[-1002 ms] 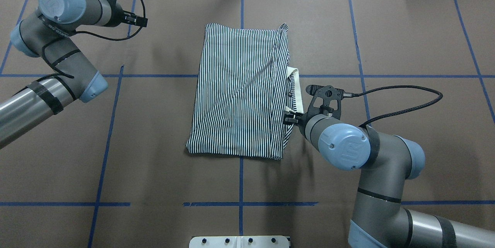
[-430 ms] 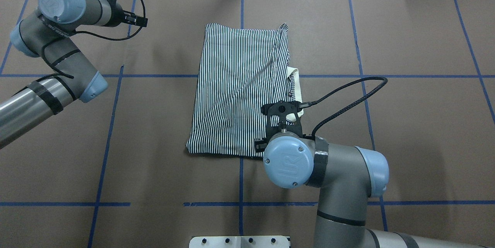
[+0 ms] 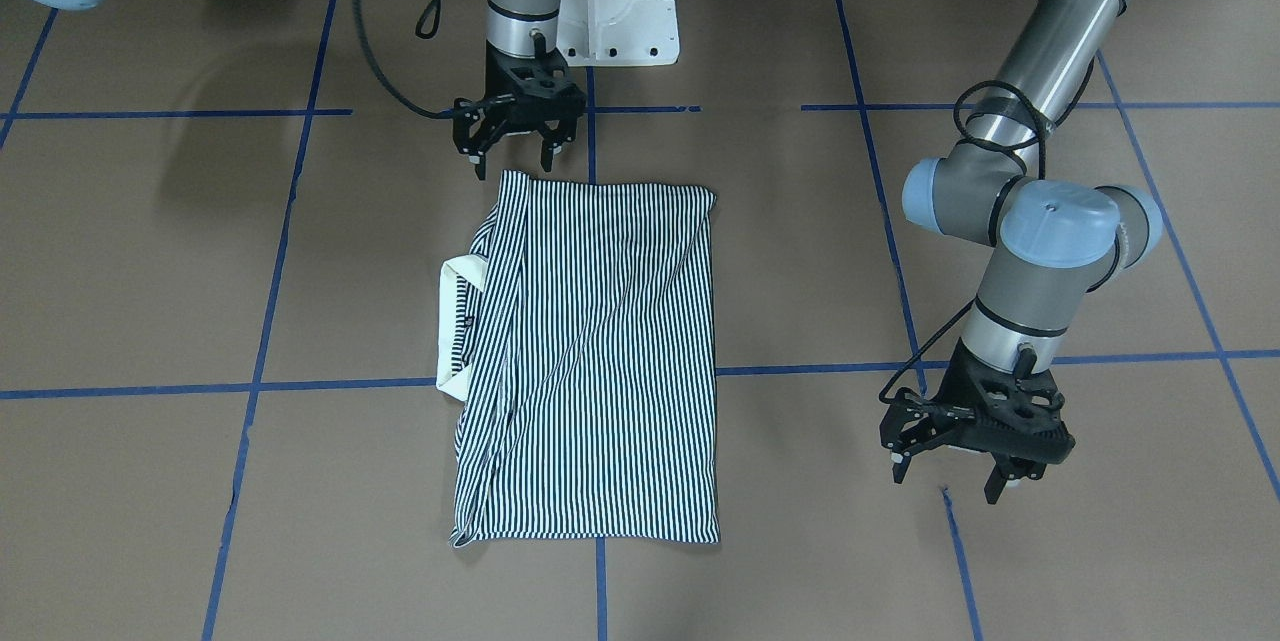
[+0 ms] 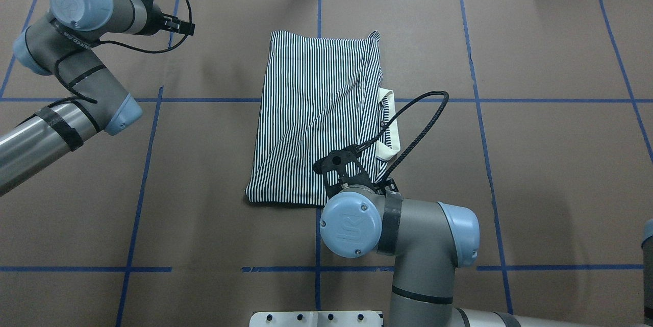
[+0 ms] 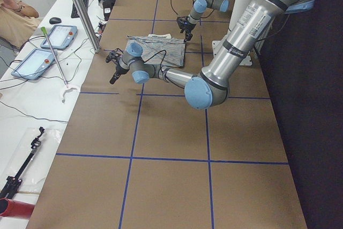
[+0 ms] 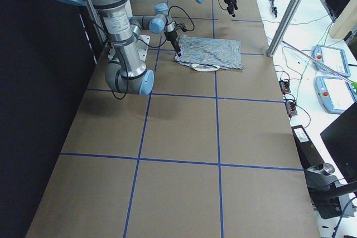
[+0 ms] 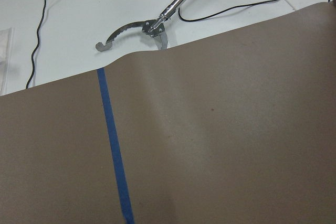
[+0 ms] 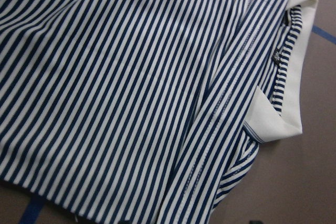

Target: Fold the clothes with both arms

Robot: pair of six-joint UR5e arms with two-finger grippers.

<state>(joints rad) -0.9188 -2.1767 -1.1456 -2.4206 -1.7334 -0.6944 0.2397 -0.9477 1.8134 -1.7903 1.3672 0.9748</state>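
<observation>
Exterior front-facing: right hand (image 3: 512, 147) spread, apparently just clear of shirt (image 3: 600, 341) edge.

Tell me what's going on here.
A robot is folding a striped polo shirt, lying folded into a rectangle on the table, its white collar poking out one side. The right gripper, open and empty, is poised at the shirt's edge nearest the robot. The left gripper, also open, hangs over bare table away from it.
</observation>
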